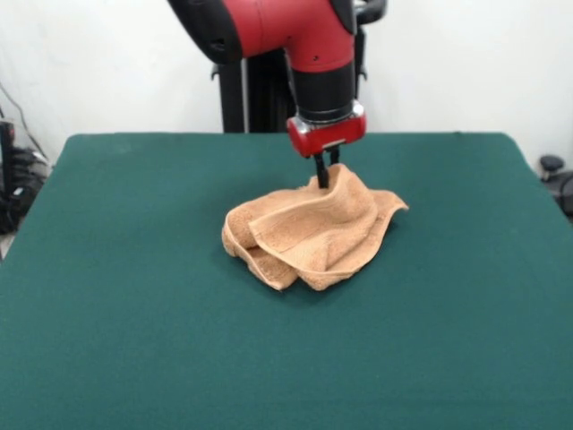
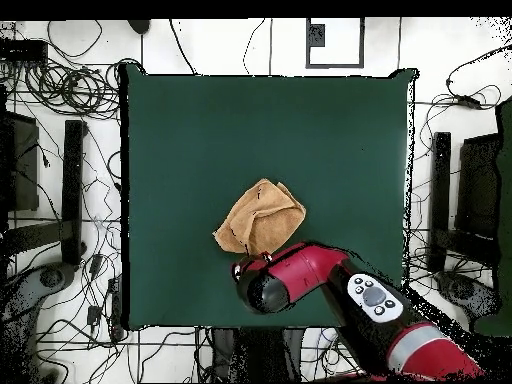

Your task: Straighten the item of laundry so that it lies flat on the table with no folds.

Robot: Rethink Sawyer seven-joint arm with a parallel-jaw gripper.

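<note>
front view, left to right: green bench (image 1: 116, 296) fills most of the frame, bare dark felt on the left side. near the middle sits the towel (image 1: 309, 237), tan-orange terry, bunched into a crumpled heap with several folds. its left part is a rolled, doubled-over lobe lying on the bench. a band stripe runs across the front fold. the middle of the heap rises to a peak at the far edge. right of the peak one corner sticks out flat toward the right, pointed. the red and black arm (image 1: 295, 36) comes down from the top centre, black wrist then a red end block, and the gripper (image 1: 324, 170) sits right at the towel's peak. the black fingers (image 1: 320, 168) look close together and pinched on the raised cloth at that peak, tips partly hidden by the fabric. bench right of the towel is bare.

overhead view, left to right: cables and black stands on the floor left of the bench (image 2: 170, 150). towel (image 2: 260, 218) lies a bit below bench centre, toward the robot's side, a lumpy roughly diamond shape, well away from all bench edges. just below and right of it the arm (image 2: 300, 275) reaches in from the bottom right, its red housing covering the towel's lower edge; fingers are hidden under the arm here.
</note>
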